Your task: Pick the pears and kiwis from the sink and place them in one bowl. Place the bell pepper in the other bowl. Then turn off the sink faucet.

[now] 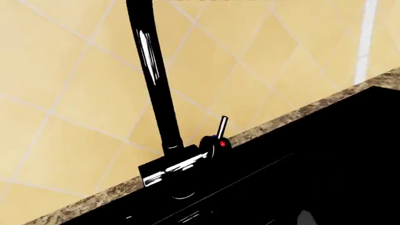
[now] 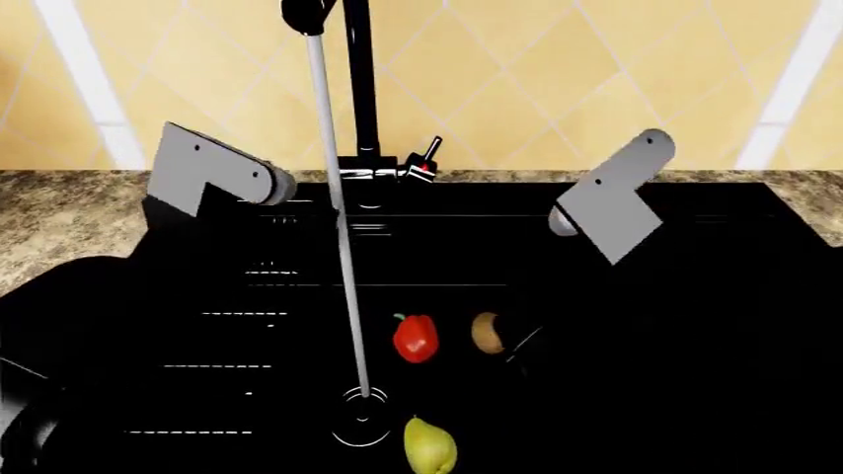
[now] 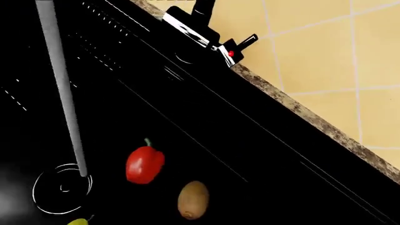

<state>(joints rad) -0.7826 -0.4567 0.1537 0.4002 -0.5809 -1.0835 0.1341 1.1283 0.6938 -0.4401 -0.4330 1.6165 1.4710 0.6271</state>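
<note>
We see the kiwi (image 2: 488, 333) lying on the sink (image 2: 685, 326) floor beside the bell pepper (image 2: 415, 337), long axis upright in the head view, nearer our right arm; neither arm's fingers show, so their state is unknowable.

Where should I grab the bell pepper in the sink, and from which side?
Grip the bell pepper across its red body, probably coming from above: it lies on the sink floor, stem toward the faucet, kiwi close beside it.
</note>
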